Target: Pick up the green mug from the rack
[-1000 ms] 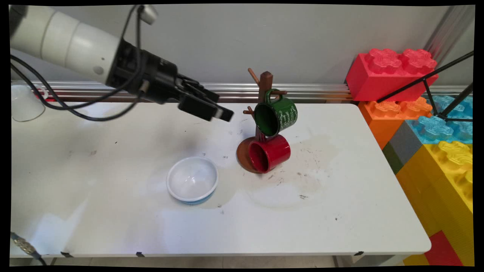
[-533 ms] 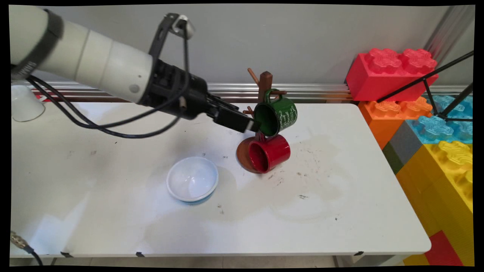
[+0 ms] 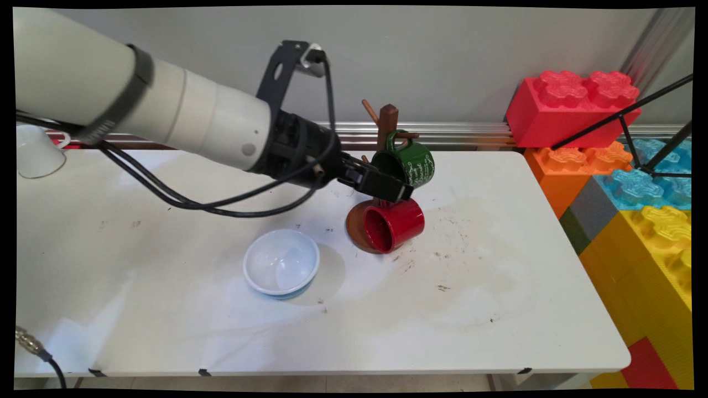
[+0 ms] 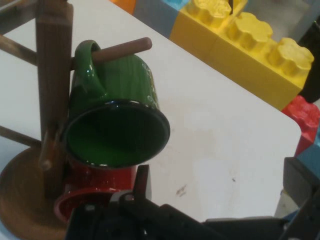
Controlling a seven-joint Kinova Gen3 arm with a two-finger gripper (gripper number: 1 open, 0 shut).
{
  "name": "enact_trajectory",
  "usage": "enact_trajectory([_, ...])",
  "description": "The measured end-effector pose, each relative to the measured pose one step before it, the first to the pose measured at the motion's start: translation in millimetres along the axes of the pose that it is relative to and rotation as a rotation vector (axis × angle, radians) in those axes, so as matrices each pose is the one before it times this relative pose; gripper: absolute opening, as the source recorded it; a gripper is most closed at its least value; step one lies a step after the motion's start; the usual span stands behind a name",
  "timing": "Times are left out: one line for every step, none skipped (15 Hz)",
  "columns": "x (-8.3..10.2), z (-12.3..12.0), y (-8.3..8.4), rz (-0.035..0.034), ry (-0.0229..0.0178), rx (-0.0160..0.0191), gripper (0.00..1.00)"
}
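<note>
Behind the white counter point(image 3: 166, 265) we see a plain grey wall, with big toy bricks point(image 3: 619, 166) stacked at its right end. From the main view, the arm reaches in from the left and puts its tool point(image 3: 395, 190) right at the mouth of the green mug point(image 3: 412, 166), which hangs by its handle from a peg of the wooden mug tree point(image 3: 389, 119). We judge it hangs tilted, mouth down and toward us, because the peg carries it by the handle alone. A red mug point(image 3: 395, 224) lies low on the same tree, just under the green one, its mouth facing the near left. A white bowl point(image 3: 282, 261) stands on the counter, apart from the tree's base. White script runs across the green mug's side, but we cannot read it. From the hand view, the green mug point(image 4: 117, 127) fills the middle, its handle looped over the peg point(image 4: 120, 49), with the red mug point(image 4: 97, 187) right below. One finger point(image 4: 142, 182) rises beneath the green rim and another dark part shows far right, so we take the tool as spread wide, gripping nothing.
</note>
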Motion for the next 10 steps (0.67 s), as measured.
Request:
enact_trajectory([-0.28,4.70,1.59,-0.00651,0.00283,0.00575,1.00])
enact_trajectory([-0.12,3.01,1.02,-0.00443,0.00219,0.00341,1.00])
enact_trajectory([-0.45,4.52,1.28,-0.00777,0.00242,0.00596,1.00])
enact_trajectory([-0.36,2.81,0.84,-0.00494,0.00157,0.00368,1.00])
enact_trajectory([-0.63,4.38,1.48,-0.00823,0.00205,0.00421,1.00])
enact_trajectory([-0.45,2.92,1.06,-0.00534,0.00148,0.00240,1.00])
enact_trajectory([-0.70,4.33,1.79,-0.00797,0.00202,0.00287,1.00])
enact_trajectory([-0.38,2.85,1.14,-0.00504,0.00100,0.00162,1.00])
enact_trajectory([-0.38,4.47,1.70,-0.00713,0.00217,0.00262,1.00])
enact_trajectory([-0.22,5.05,1.63,-0.00845,0.00277,0.00344,1.00])
